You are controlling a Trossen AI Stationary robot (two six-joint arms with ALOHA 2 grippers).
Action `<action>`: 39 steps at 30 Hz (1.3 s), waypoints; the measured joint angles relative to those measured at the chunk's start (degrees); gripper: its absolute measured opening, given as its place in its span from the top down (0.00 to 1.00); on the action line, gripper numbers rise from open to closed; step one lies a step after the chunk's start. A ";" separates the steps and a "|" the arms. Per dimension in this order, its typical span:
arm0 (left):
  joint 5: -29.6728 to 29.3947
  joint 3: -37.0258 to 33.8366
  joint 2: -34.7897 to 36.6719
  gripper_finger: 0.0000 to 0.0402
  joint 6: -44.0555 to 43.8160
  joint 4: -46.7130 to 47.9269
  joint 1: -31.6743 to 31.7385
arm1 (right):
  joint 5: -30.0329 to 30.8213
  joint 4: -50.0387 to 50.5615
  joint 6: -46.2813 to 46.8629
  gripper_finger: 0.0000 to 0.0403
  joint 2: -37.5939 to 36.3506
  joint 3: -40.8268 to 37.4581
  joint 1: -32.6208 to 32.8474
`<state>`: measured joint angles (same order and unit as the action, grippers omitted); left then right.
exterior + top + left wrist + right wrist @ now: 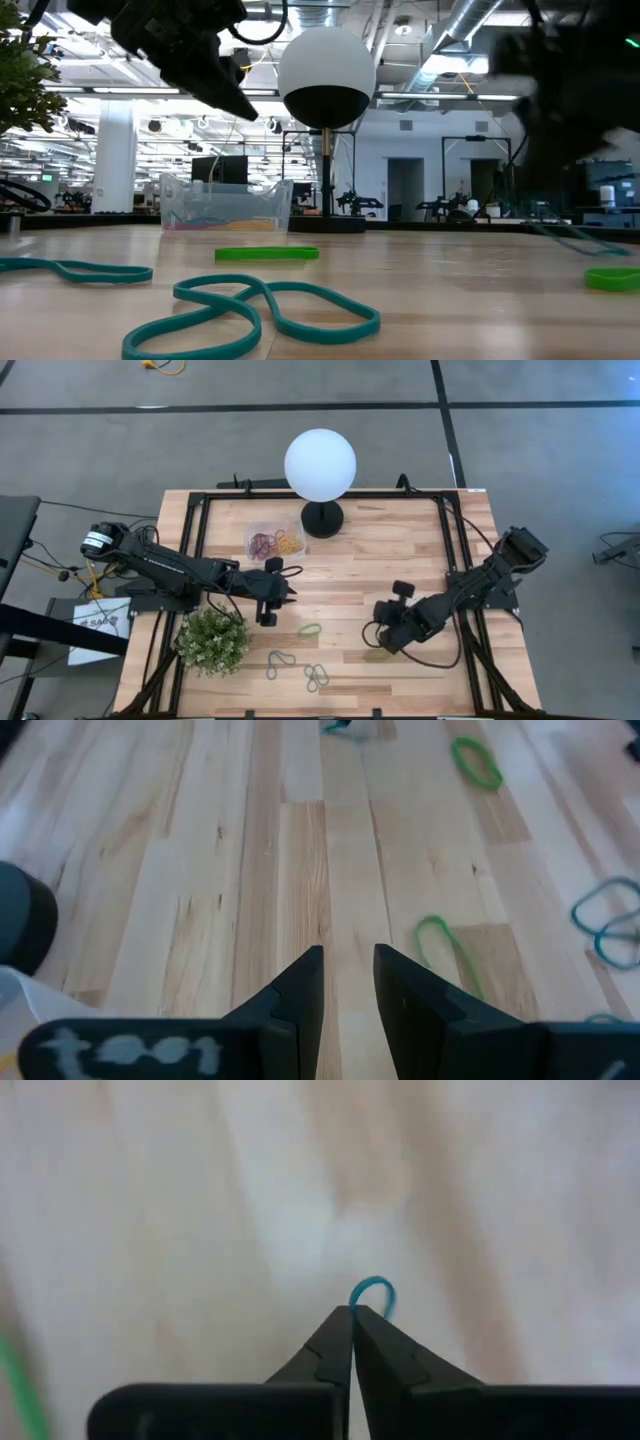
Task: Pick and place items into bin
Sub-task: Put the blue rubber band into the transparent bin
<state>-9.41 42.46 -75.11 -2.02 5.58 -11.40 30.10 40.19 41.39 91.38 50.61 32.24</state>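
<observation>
**Near front-right of table: right gripper pinches a band**

Toward the table's front edge, right of centre, the right gripper (385,640) sits low over the wood, jaws fully closed on a thin blue rubber band (374,1292); only a small loop of it pokes out past the tips. Grip looks shallow, so lift slowly and straight up, check the band comes along, then carry to the bin (276,542) beside the lamp (320,466) at the back edge. Release only once over the bin's inside. Right arm reaches in low from the right edge, wrist tipped down.

Left gripper (268,596) hovers left of centre, near the bin, jaws partly apart, empty. More bands wait: green loop (309,630) mid-table, teal loops (316,677) by the front edge near the plant (213,641).
</observation>
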 joint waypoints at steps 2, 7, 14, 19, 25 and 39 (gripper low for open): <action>-0.02 0.00 0.00 0.80 0.21 -1.69 0.02 | 8.01 -2.91 0.00 0.99 -0.09 1.47 -0.15; -0.04 0.00 0.00 0.80 3.15 -8.27 0.02 | 20.85 -16.27 -6.17 0.99 -0.11 2.69 -1.98; -0.06 0.00 0.00 0.79 8.23 -15.27 0.02 | 20.78 -37.91 -24.27 1.00 -0.11 2.69 -7.27; -0.04 0.00 0.00 0.76 9.75 -16.87 0.66 | 17.32 -47.02 -27.92 0.99 -0.11 2.69 -10.26; -0.88 0.00 0.00 0.67 10.39 -16.95 2.64 | 8.58 -49.53 -29.42 1.00 -0.11 2.69 -13.16; -2.51 0.00 0.00 0.54 14.95 -20.13 6.49 | -8.83 -61.75 -32.40 1.00 -0.11 2.77 -20.33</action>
<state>-11.92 42.46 -75.11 12.93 -14.55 -4.91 21.26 -21.57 8.98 91.26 53.39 11.91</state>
